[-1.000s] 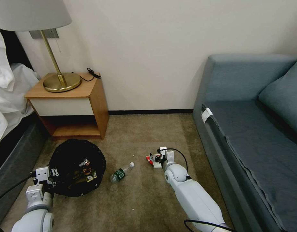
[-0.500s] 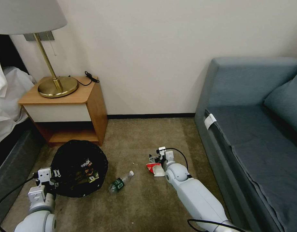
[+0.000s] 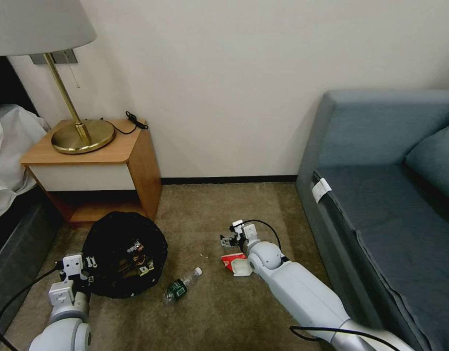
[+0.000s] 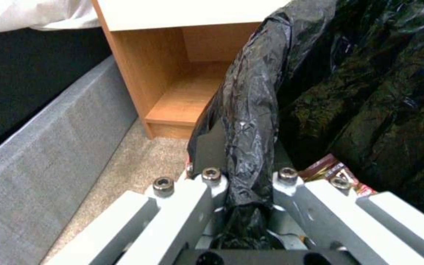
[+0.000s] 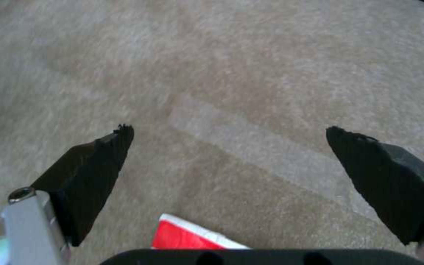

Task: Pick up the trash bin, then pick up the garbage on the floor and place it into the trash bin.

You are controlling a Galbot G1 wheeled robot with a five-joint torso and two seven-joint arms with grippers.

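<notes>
Trash bin (image 3: 122, 253) rim pinched by left gripper (image 4: 244, 176); right gripper (image 5: 229, 147) fingers spread (over carpet).

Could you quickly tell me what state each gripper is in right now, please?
Left gripper: closed on the black-bagged rim of the bin.
Right gripper: open and empty, over the carpet just past the red wrapper.

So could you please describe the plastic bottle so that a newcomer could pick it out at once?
Start at the wooden nightstand by the wall; on the carpet before it sits the trash bin, lined with a black bag. Just beside the bin, toward the sofa, lies the bottle on its side. Unlike the flat red-and-white wrapper nearby, it is clear, with a white cap and a green label.
</notes>
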